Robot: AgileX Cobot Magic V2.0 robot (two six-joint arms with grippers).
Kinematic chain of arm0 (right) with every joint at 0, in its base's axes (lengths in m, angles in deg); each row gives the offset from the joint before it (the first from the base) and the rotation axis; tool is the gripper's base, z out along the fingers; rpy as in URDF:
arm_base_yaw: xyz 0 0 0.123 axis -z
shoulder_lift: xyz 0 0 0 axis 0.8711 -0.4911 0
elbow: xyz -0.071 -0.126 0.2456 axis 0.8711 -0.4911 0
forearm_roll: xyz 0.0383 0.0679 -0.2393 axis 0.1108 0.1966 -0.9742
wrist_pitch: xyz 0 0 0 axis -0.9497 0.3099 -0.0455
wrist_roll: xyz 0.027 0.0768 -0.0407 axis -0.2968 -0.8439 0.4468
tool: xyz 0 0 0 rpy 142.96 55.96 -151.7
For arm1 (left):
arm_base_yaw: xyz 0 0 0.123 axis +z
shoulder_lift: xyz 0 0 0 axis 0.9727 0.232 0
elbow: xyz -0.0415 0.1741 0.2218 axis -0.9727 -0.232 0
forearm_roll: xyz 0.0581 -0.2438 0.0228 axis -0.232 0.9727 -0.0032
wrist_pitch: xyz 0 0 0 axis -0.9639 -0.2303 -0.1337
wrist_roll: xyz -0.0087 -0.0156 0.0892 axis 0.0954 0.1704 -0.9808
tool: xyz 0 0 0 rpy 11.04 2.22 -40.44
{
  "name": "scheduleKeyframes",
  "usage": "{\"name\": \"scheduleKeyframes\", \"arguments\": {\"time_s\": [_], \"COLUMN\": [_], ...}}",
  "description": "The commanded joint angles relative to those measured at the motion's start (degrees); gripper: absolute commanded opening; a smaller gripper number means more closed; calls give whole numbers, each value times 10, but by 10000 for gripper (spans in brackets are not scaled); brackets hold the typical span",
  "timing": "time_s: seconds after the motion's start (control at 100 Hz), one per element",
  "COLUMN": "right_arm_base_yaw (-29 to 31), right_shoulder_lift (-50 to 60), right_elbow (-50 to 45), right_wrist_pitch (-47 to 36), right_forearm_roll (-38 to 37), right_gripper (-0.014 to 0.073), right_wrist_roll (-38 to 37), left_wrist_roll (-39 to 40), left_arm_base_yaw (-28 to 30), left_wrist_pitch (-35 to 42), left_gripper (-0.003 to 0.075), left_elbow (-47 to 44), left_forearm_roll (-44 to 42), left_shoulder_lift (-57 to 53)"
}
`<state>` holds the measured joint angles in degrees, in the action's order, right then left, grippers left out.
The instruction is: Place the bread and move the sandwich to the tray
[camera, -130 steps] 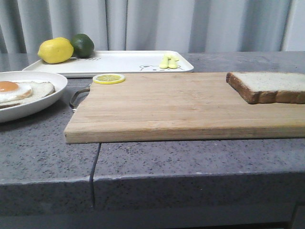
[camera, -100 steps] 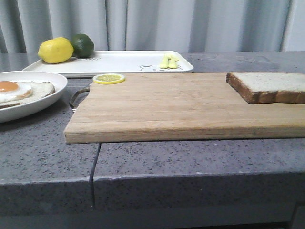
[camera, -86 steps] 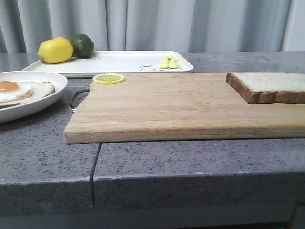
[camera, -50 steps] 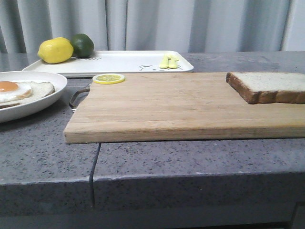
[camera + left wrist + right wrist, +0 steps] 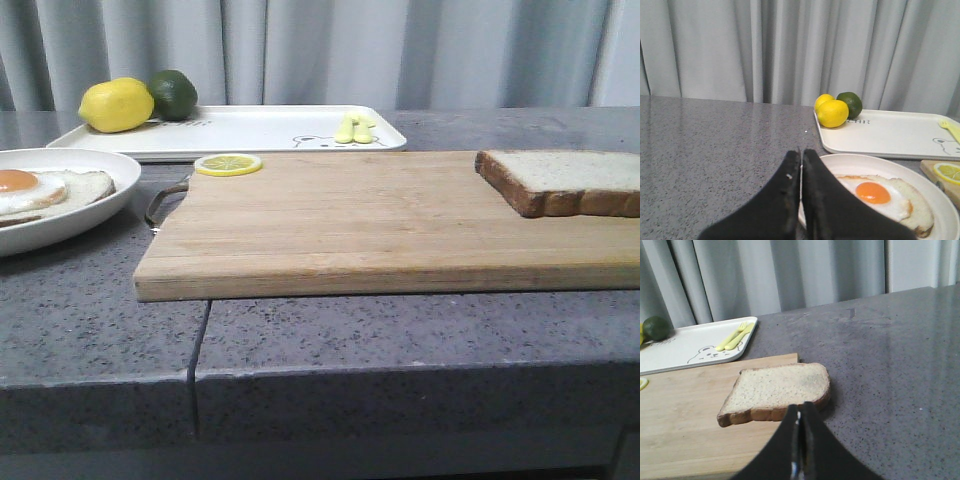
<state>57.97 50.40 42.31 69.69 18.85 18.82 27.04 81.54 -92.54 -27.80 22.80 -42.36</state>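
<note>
The bread (image 5: 565, 180) lies on the right end of the wooden cutting board (image 5: 350, 225); it also shows in the right wrist view (image 5: 777, 390). My right gripper (image 5: 801, 410) is shut and empty, held well above the table, back from the bread. The sandwich (image 5: 45, 190), one bread slice with a fried egg on top, sits on the round white plate (image 5: 95, 215) at the left; it also shows in the left wrist view (image 5: 880, 197). My left gripper (image 5: 801, 152) is shut and empty, held well above the table, back from the plate. The tray (image 5: 260, 130) lies at the back. Neither gripper shows in the front view.
A lemon (image 5: 115, 105) and a lime (image 5: 173, 93) sit on the tray's left end, and yellow cutlery (image 5: 355, 128) on its right. A thin lemon slice (image 5: 228, 164) lies on the board's far left corner. The counter's front edge runs close below the board.
</note>
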Motion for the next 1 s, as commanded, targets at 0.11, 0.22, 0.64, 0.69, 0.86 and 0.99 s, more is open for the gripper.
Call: {"name": "scheduleKeyframes", "arguments": {"time_s": [0.11, 0.22, 0.64, 0.69, 0.86, 0.99], "right_arm_base_yaw": [3, 3, 3, 3, 3, 3], "right_shoulder_lift": [-93, -151, -307, -313, -315, -315], "right_elbow": [113, 161, 292, 292, 292, 292], "right_wrist_pitch": [58, 94, 129, 117, 98, 98], "right_forearm_roll": [4, 4, 9, 10, 10, 10], "right_gripper": [-70, -70, -70, -70, -70, -69], "right_wrist_roll": [-1, -1, -1, -1, -1, -1], "left_wrist_roll": [4, 4, -17, -17, -17, -17], "left_arm_base_yaw": [-4, -4, -4, -4, -4, -4], "left_wrist_pitch": [-93, -150, -290, -290, -286, -287], "left_gripper": [-20, -20, -20, -20, -20, -19], "left_elbow": [127, 191, 381, 385, 389, 389], "left_forearm_roll": [37, 60, 145, 145, 163, 171], "left_shoulder_lift": [95, 152, 361, 373, 404, 423]}}
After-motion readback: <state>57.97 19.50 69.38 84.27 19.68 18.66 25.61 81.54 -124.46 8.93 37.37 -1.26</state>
